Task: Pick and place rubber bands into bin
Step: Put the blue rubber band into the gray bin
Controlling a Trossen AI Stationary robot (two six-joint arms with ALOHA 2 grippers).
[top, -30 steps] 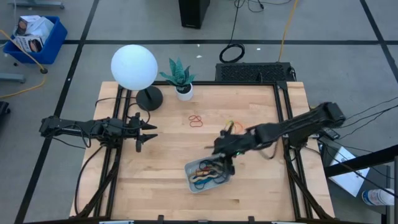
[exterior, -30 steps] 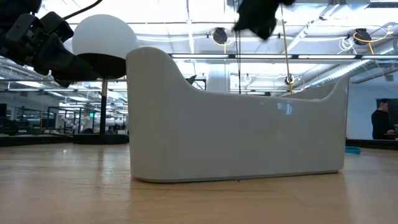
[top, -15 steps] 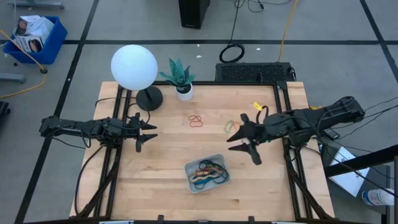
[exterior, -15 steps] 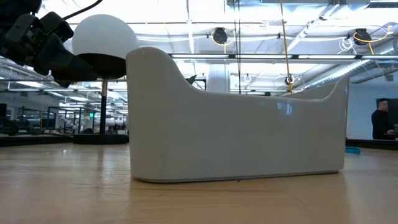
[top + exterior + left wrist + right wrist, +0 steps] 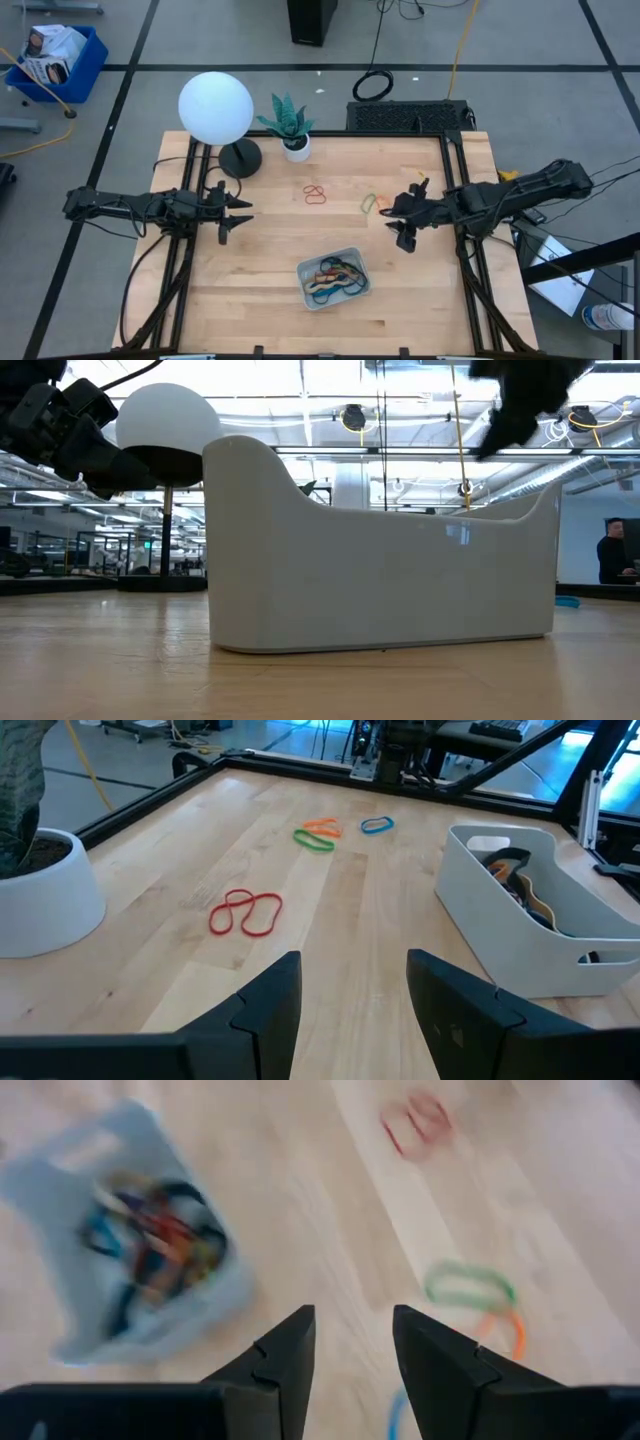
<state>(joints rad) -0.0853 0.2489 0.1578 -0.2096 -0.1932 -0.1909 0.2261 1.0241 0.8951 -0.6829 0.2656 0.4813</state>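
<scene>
Plainly, the bench (image 5: 270, 300) carries the bin (image 5: 334, 278) near its front edge, already loaded with several rubber bands. Both grippers are seen with jaws parted and empty; the left gripper (image 5: 232, 210) waits far off. Loose green, orange and blue bands (image 5: 372, 203) lie just beside the right gripper (image 5: 403, 222), towards the left arm, so the right arm is judged nearer.

Lighting: bright, even, from ceiling lamps (image 5: 352, 417); soft shadows on table (image 5: 270, 240). Low view: backlit, glare overhead, arms silhouetted. Right wrist view: motion-blurred throughout. Left wrist view: sharp, fingers (image 5: 270, 1005) slightly soft.
</scene>
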